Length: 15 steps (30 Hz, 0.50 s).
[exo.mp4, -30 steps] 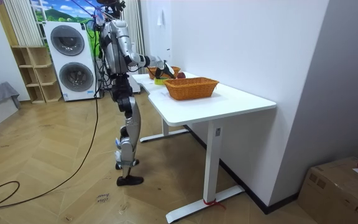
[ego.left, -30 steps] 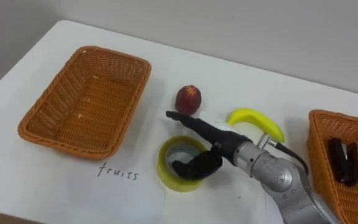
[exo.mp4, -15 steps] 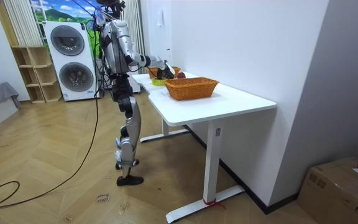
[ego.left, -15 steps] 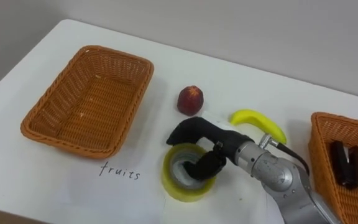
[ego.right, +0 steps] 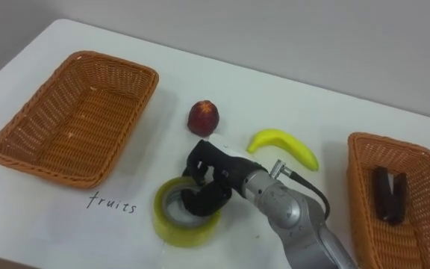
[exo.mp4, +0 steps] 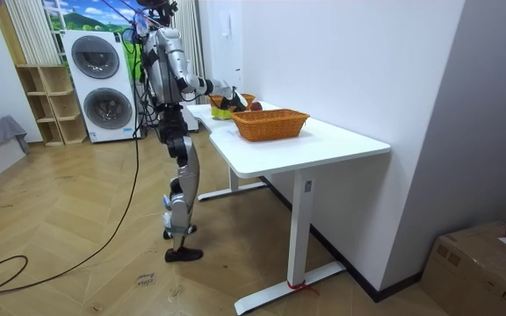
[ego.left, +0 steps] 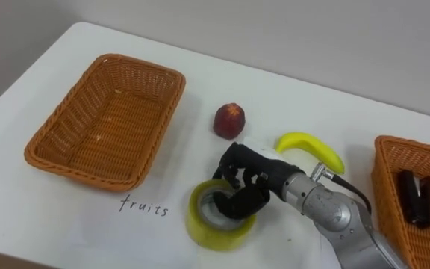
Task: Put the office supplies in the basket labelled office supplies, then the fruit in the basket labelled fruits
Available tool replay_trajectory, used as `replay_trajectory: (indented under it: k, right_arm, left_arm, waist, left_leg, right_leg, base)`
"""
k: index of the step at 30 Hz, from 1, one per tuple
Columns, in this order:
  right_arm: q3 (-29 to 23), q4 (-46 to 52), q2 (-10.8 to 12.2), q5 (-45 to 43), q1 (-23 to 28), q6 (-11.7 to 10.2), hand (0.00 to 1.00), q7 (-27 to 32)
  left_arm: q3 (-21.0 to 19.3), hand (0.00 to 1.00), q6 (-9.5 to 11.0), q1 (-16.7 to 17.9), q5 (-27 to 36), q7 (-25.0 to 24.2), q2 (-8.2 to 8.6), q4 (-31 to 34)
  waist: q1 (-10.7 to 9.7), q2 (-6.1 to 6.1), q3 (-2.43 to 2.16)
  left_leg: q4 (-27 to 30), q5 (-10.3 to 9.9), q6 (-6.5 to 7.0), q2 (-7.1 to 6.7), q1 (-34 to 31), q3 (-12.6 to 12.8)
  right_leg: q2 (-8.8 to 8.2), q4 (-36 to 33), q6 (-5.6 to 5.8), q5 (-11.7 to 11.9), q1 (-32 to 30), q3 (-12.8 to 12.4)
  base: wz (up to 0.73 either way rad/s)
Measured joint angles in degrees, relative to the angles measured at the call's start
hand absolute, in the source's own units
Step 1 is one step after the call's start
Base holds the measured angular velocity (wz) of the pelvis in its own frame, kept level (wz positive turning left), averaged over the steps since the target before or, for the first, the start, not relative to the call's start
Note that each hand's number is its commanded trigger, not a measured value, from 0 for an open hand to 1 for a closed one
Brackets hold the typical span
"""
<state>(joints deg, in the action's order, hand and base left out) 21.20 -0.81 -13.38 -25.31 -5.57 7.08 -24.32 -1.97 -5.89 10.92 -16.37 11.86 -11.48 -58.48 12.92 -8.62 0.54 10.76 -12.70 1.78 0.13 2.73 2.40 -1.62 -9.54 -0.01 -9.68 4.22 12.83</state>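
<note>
1. We see the yellow tape roll (ego.left: 200,228) tilted, its rim pinched in the right hand (ego.left: 252,179).
2. The red peach (ego.left: 228,119) and the banana (ego.left: 308,146) lie apart, behind it.
3. Our right basket (ego.left: 405,142) holds a black object (ego.left: 414,196).

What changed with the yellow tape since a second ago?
The right hand curled its straight fingers over the rim of the yellow tape roll, pinching it against the thumb inside. The roll slid slightly toward the robot and tipped. The peach, banana, left basket and right basket stayed put.
</note>
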Motion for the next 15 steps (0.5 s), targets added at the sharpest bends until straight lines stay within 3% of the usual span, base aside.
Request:
replay_trajectory:
  k: [10, 15]
  right_arm:
    - [-0.10, 0.00, -0.11, 0.61, 0.01, -0.14, 1.00, -0.05]
    - [-0.74, 0.02, -0.45, 1.23, 0.05, -0.10, 1.00, -0.65]
  left_arm:
    - [-0.04, 0.00, 0.04, 0.05, 1.16, 0.42, -0.02, -0.27]
    - [-0.28, 0.00, 0.01, 0.28, 1.06, 0.34, 0.52, -0.69]
  waist:
    - [-0.43, 0.17, 0.04]
    - [-1.50, 0.95, 0.35]
  left_leg:
    - [0.08, 0.00, 0.00, -0.07, -0.01, -0.15]
    - [0.05, 0.00, 0.01, -0.10, 0.66, -0.41]
  right_leg:
    - [-0.03, 0.01, 0.00, 0.00, 0.18, 0.12]
    - [-0.08, 0.07, 0.00, 0.00, 0.82, 0.07]
  base:
    - [0.01]
    - [0.05]
